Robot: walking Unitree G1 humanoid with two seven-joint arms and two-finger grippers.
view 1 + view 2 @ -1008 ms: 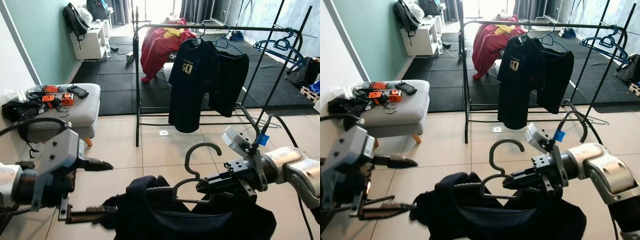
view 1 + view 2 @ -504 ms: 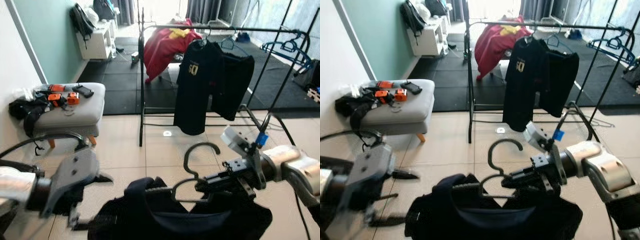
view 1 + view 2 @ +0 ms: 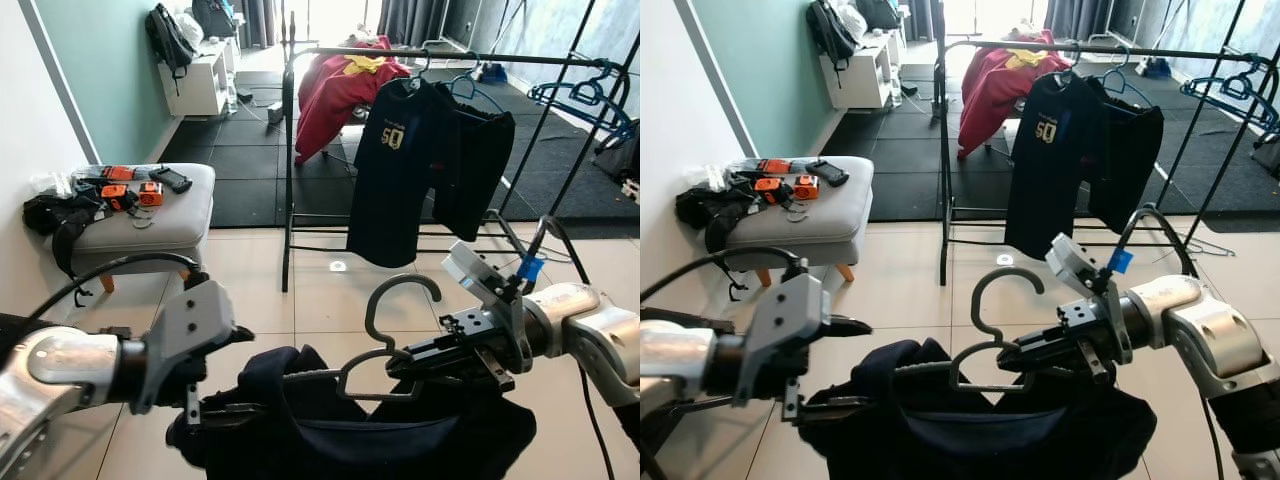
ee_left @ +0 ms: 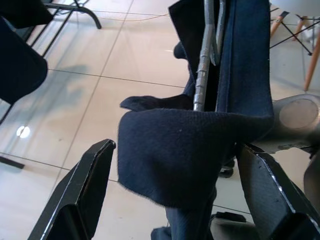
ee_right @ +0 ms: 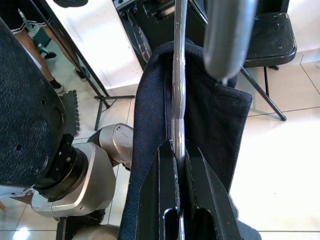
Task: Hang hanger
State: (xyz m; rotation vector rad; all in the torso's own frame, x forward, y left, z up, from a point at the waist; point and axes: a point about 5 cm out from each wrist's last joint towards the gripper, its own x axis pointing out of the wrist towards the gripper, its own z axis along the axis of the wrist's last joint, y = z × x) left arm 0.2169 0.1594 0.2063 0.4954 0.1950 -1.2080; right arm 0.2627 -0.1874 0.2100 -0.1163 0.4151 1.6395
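Our right gripper (image 3: 405, 363) is clamped on the hanger (image 3: 385, 340), hook up, dark shirt (image 3: 380, 435) draped below. Left gripper (image 3: 215, 375) sits spread wide around the shirt's shoulder, probably not gripping. The rail (image 3: 450, 55) is well ahead, running crosswise.

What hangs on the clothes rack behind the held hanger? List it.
On the clothes rack: a dark T-shirt with a yellow print, dark shorts, and blue hangers. The T-shirt covers its own hanger.
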